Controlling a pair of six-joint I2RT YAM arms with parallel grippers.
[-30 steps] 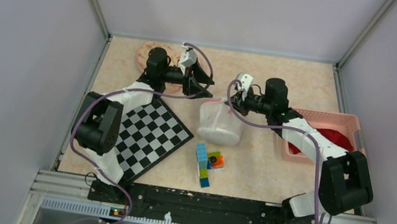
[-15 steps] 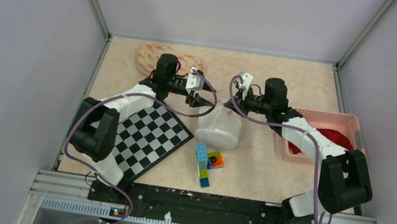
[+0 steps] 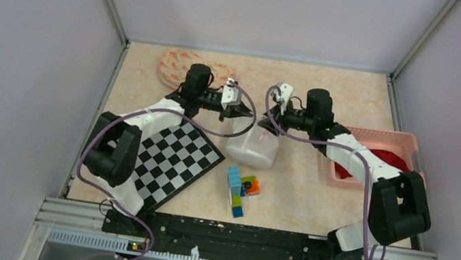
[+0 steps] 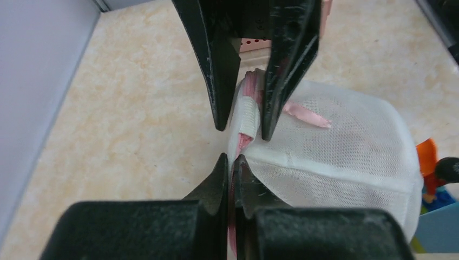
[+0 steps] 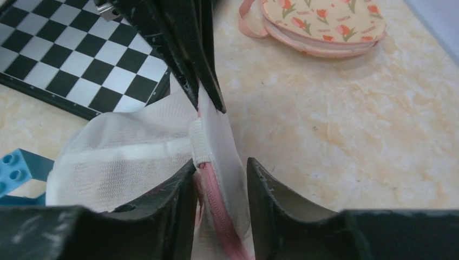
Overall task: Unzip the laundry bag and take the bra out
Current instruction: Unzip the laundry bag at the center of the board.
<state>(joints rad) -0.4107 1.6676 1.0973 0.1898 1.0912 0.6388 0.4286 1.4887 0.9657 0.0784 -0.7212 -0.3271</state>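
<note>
The white mesh laundry bag (image 3: 252, 148) lies mid-table, its pink zipper seam (image 5: 214, 189) pulled up into a ridge. My left gripper (image 4: 231, 160) is shut on the bag's edge (image 4: 244, 116) at that ridge; from above it sits at the bag's far edge. My right gripper (image 5: 221, 173) faces it from the other side (image 3: 267, 122). It is open, and the zipper seam and a fold of mesh stand loose between its fingers (image 4: 216, 70). A pink ribbon (image 4: 306, 114) lies on the bag. The bra is hidden.
A chessboard (image 3: 172, 152) lies left of the bag, and stacked toy blocks (image 3: 241, 188) sit in front of it. A pink basket (image 3: 378, 137) with red cloth (image 3: 394, 160) stands at the right. A round floral pouch (image 3: 175, 63) with a pink strap lies at the back.
My left gripper has shut on the bag's edge. The right gripper, shut on the seam before, has opened its jaws. The bag has sagged a little.
</note>
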